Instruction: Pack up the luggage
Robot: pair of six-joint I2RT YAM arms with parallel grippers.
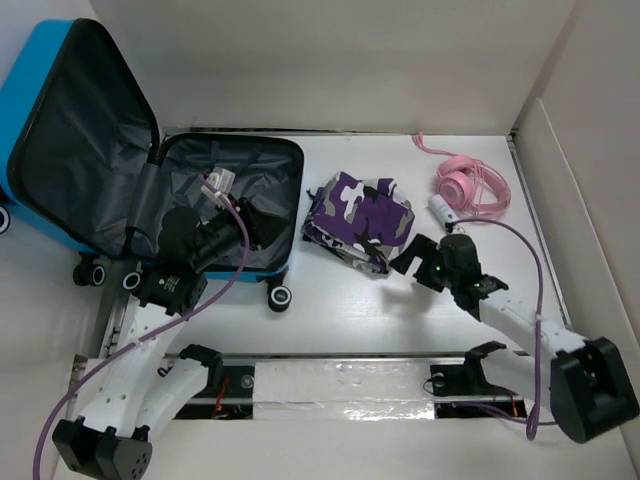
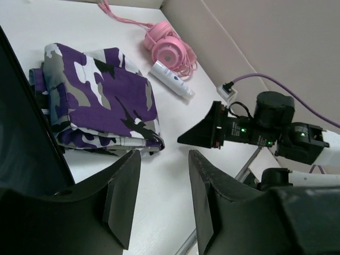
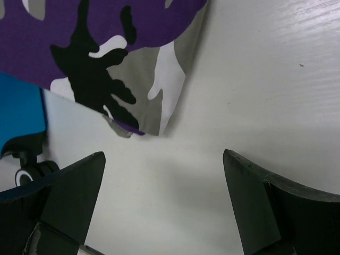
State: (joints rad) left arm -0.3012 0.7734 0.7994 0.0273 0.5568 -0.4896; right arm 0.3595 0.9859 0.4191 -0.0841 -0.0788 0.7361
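The blue luggage (image 1: 25, 90) lies open at the left, its lid raised and its dark grey lining showing. My left gripper (image 1: 265, 225) is open and empty over the right side of the lower half, pointing toward the purple camouflage cloth (image 1: 358, 222). In the left wrist view the gripper (image 2: 162, 156) is open above bare table, with the cloth (image 2: 101, 101) just beyond it. My right gripper (image 1: 405, 255) is open and empty at the cloth's near right corner. The right wrist view shows this gripper (image 3: 164, 159) just short of the cloth's corner (image 3: 154, 101).
Pink headphones (image 1: 472, 185) and a white tube (image 1: 443, 210) lie at the back right; both show in the left wrist view, headphones (image 2: 169, 49) and tube (image 2: 171, 78). A caster wheel (image 1: 279, 296) stands near the suitcase front. White walls enclose the table.
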